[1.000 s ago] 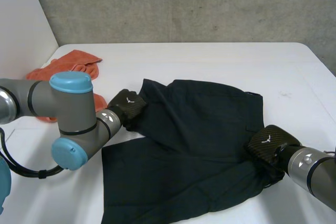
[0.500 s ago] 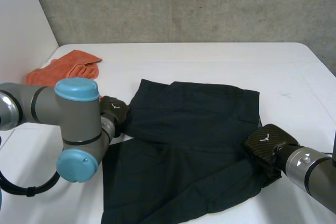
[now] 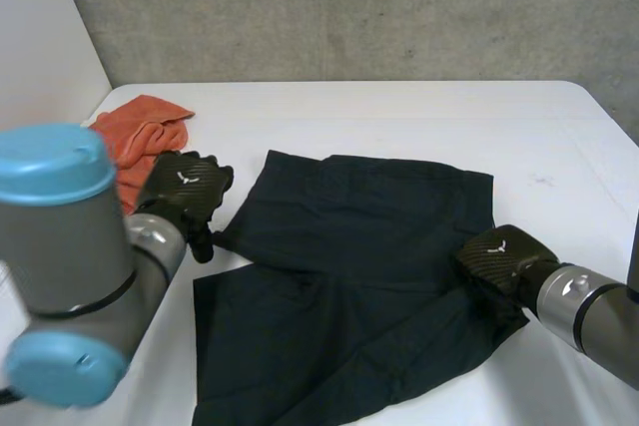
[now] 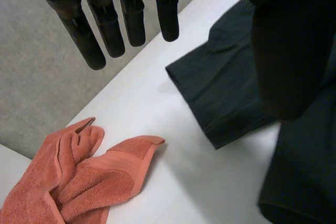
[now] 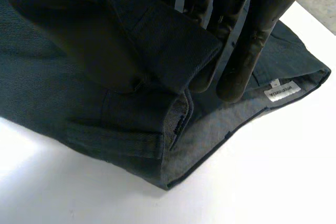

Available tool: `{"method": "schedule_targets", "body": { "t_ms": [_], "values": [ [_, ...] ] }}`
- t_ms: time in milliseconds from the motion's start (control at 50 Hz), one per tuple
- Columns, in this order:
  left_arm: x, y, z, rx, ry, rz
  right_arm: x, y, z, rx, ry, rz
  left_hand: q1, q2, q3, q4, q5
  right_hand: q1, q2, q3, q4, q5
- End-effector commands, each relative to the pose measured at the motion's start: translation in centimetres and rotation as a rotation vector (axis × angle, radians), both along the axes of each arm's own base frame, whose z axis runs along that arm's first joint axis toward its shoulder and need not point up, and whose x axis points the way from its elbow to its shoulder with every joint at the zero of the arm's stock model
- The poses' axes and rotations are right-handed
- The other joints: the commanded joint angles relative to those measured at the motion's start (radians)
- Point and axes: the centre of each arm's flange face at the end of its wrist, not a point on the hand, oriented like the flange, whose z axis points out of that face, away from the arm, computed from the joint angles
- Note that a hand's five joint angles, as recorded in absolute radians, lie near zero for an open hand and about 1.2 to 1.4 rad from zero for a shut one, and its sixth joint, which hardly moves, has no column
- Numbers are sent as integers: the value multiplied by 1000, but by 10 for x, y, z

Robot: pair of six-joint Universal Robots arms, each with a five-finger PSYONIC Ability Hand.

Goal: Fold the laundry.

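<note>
We are early in the fold. The dark shorts (image 3: 359, 276) lie spread on the white desk (image 3: 399, 112), legs toward our left and waist toward our right, and nothing is squared up yet. Our right hand (image 3: 499, 261) sits at the waist edge and pinches a fold of that cloth between thumb and fingers. Our left hand (image 3: 185, 192) hovers just beside the farther leg's hem, fingers straight and spread, holding nothing. An orange towel (image 3: 140, 132) lies crumpled near it, apart from the shorts.

We judge that the next move belongs to the left hand. It needs to come down on the hem and take it cleanly, clear of the towel, while the right keeps its pinch, so the two can carry the cloth together.

The right wrist view explains the grip. The fold lies between the thumb (image 5: 68, 35) and the fingers (image 5: 252, 40), with the paler inside of the waistband and a small white label (image 5: 282, 92) beside the fingertips. It looks like a doubled layer, though we cannot be sure. In the head view that hand is a dark back on dark cloth. The left wrist view shows bare desk between the fingertips and the hem (image 4: 226, 98), while the head view gives the garment's whole outline
</note>
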Motion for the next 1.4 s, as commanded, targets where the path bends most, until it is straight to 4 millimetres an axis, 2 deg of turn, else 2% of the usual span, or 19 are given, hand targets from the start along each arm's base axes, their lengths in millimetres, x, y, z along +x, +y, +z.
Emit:
{"method": "schedule_targets", "body": {
  "t_ms": [20,140,220,360,440,460,500,580,720,740,880,1040,1220,1240,1260,1280,1320,1380,1400],
  "values": [
    [17,78,2,196,-8,-116,1,-10,2,-2,-46,-31,162,163,163,172,174,414,232,215,207,234],
    [28,122,-8,433,1,-138,1,-14,0,-30,-50,-39,186,187,187,195,198,414,232,215,207,234],
    [33,136,-19,494,-21,-137,-3,-17,-1,-38,-51,-54,186,187,187,195,198,414,232,215,207,234],
    [32,135,-38,521,-44,-136,-5,-17,-3,-33,-48,-61,241,243,242,251,253,414,232,215,207,234],
    [24,128,-54,534,-60,-138,-5,-17,-3,-33,-48,-63,519,520,520,529,531,414,232,215,207,234],
    [20,123,-58,522,-59,-134,-5,-17,-3,-33,-48,-63,773,775,774,783,785,414,232,215,207,234],
    [15,113,-57,479,-44,-124,-4,-17,-2,-36,-47,-60,995,996,996,1005,1007,414,232,215,207,234],
    [-4,83,-50,316,-25,-108,-3,-19,1,-49,-47,-54,1010,1012,1011,1020,1022,414,232,215,207,234],
    [-55,10,-28,-44,-34,-161,1,-32,12,-123,-67,-52,1010,1012,1011,1020,1022,414,232,215,207,234],
    [-63,-9,-28,-105,-56,-157,4,-42,14,-163,-73,-58,1010,1012,1011,1020,1022,414,232,215,207,234],
    [-95,-84,-43,-319,-57,-151,5,-88,18,-331,-48,-164,1010,1012,1011,1020,1022,414,232,215,207,234],
    [-118,-137,-55,-511,11,-186,13,-143,7,-428,-41,-238,1010,1012,1011,1020,1022,414,232,215,207,234],
    [-129,-171,-75,-585,44,-186,39,-194,-18,-522,-54,-273,1010,1012,1011,1020,1022,414,232,215,207,234],
    [-129,-172,-78,-584,43,-188,41,-203,-24,-535,-62,-276,1010,1012,1011,1020,1022,-59,-241,-258,-266,-239],
    [-129,-172,-81,-579,46,-189,41,-206,-25,-541,-62,-286,877,878,878,887,889,-384,-565,-582,-590,-564],
    [-129,-171,-86,-569,51,-192,42,-211,-29,-539,-57,-294,210,211,211,220,222,-808,-990,-1007,-1015,-988],
    [-129,-168,-91,-556,72,-198,43,-213,-29,-541,-55,-300,-212,-210,-210,-202,-199,-808,-990,-1007,-1015,-988],
    [-129,-163,-83,-572,123,-200,41,-210,-11,-555,-66,-334,-212,-210,-210,-202,-199,-808,-990,-1007,-1015,-988],
    [-127,-160,-66,-605,167,-196,38,-210,-2,-566,-74,-345,-212,-210,-210,-202,-199,-808,-990,-1007,-1015,-988]
  ]
}}
